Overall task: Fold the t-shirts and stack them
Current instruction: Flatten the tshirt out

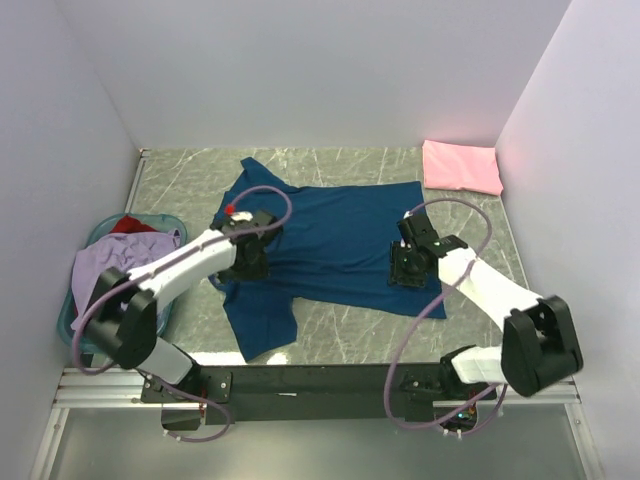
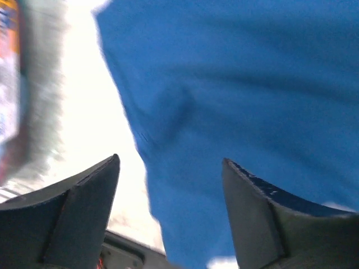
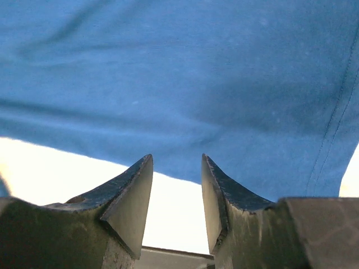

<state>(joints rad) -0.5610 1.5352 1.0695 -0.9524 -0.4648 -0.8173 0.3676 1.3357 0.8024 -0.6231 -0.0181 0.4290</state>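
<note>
A grey-green marbled stone-look surface [image 1: 350, 330] fills the middle of the overhead view, its veins pale and irregular. Plain white walls enclose it on three sides: a back wall [image 1: 320, 70] across the top of the frame, a left wall [image 1: 50, 150] and a right wall [image 1: 590, 180]. A teal plastic basket [image 1: 66, 322] sits at the left edge of the frame, hard against the left wall. A black metal beam [image 1: 320, 378] runs across the bottom of the frame, with a silver metal rail [image 1: 90, 392] just below it at lower left. In both wrist views the surface [image 2: 84, 112] [image 3: 56, 162] shows washed-out white. A blurred streak of colour [image 2: 8, 67] at the upper left of the left wrist view is too smeared to identify.
</note>
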